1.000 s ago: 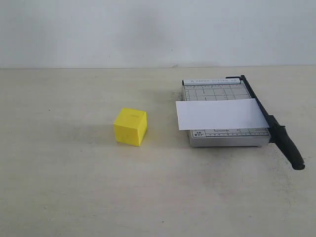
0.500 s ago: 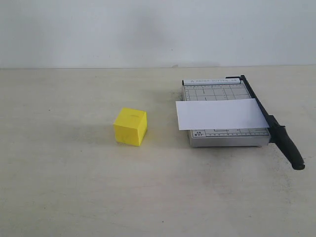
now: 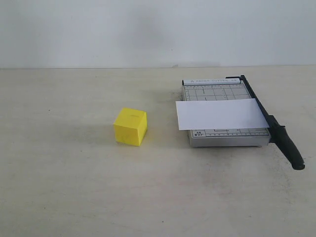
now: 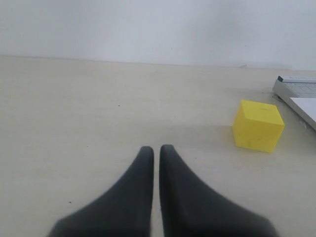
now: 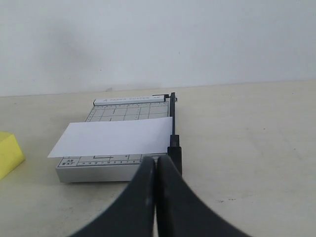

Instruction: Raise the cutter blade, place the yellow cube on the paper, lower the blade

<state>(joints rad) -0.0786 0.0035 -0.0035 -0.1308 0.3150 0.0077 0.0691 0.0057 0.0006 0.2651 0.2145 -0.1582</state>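
The yellow cube (image 3: pixel 130 127) (image 4: pixel 257 125) (image 5: pixel 9 153) rests on the table left of the grey cutter base (image 3: pixel 224 111). Across that base lies the white paper (image 3: pixel 219 113) (image 5: pixel 114 137). Along the base's right edge the cutter blade (image 3: pixel 271 122) (image 5: pixel 174 143) lies lowered, its thick black handle sticking out toward the front. Neither arm shows in the exterior view. In its wrist view my left gripper (image 4: pixel 154 148) is shut and empty, well short of the cube. My right gripper (image 5: pixel 156 160) is shut and empty, in front of the cutter near the handle.
A pale wall (image 3: pixel 158 29) stands behind the beige table (image 3: pixel 74 187). The cutter sits at the right, the cube near the middle.
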